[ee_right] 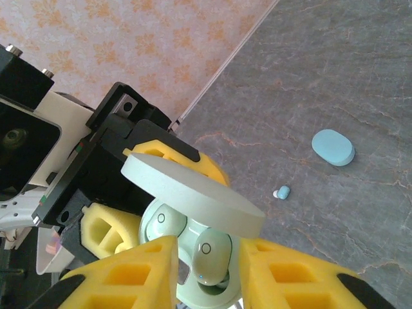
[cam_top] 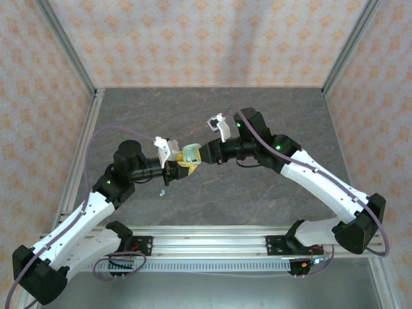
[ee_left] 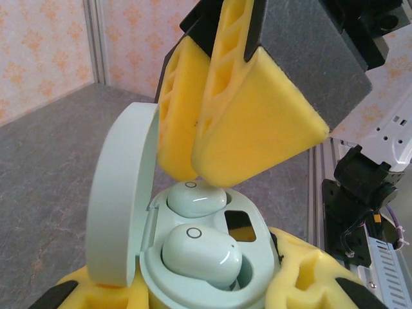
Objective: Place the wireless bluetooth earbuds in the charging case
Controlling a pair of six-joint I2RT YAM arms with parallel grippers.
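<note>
- Charging case [ee_left: 122, 193]: mint, lid up, pinched in my left gripper [ee_left: 206, 290].
- Mint earbuds [ee_left: 203, 254]: both seated inside; probably light, slick and tiny, so I'd grip the sides.
- Right gripper [ee_right: 207, 254]: fingers slightly parted over them.
- Blue earbud [ee_right: 282, 192]: loose on table [ee_right: 335, 64].

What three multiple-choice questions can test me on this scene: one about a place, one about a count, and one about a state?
1. Where is the mint charging case?
A) flat on the table
B) in the left gripper
C) on the metal rail

2. How many mint earbuds sit inside it?
A) none
B) one
C) two

3. How is its lid?
A) open
B) shut
C) taken off

Answers:
1 B, the left gripper's yellow fingers clamp its base.
2 C, two earbuds show in its sockets.
3 A, the lid stands up on its hinge.
</note>
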